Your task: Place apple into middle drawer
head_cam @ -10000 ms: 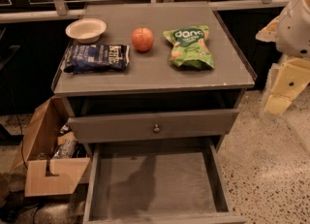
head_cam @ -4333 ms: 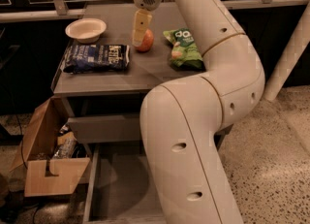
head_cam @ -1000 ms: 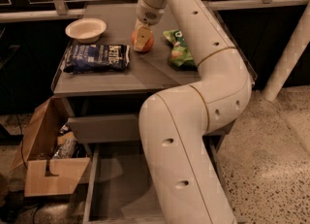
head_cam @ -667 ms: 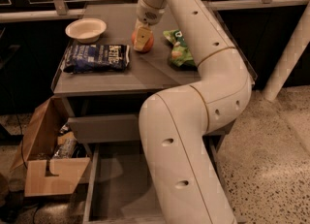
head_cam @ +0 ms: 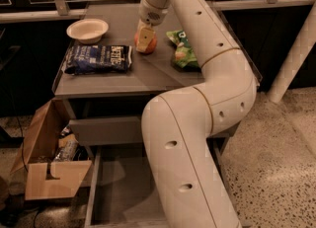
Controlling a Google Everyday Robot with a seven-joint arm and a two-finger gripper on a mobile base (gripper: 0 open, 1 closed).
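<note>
The red-orange apple [head_cam: 153, 45] sits on the grey cabinet top [head_cam: 148, 76], behind its middle. My gripper [head_cam: 145, 38] has come down on it from above and is shut on the apple; one cream finger [head_cam: 144, 39] covers the apple's front. The apple rests on the top, not lifted. Below, the middle drawer [head_cam: 118, 185] is pulled open, showing its grey floor and thin left wall. My white arm hides the drawer's right half.
A white bowl [head_cam: 88, 29] stands at the back left, with a dark chip bag [head_cam: 98, 58] in front of it. A green snack bag [head_cam: 182, 49] lies right of the apple. A shut drawer front [head_cam: 106, 129] sits above the open drawer. A cardboard box [head_cam: 47, 165] is on the floor at the left.
Ten seconds ago the arm was off to the right; it then swung over the cabinet and lowered onto the apple. Over the last second nothing has visibly moved.
</note>
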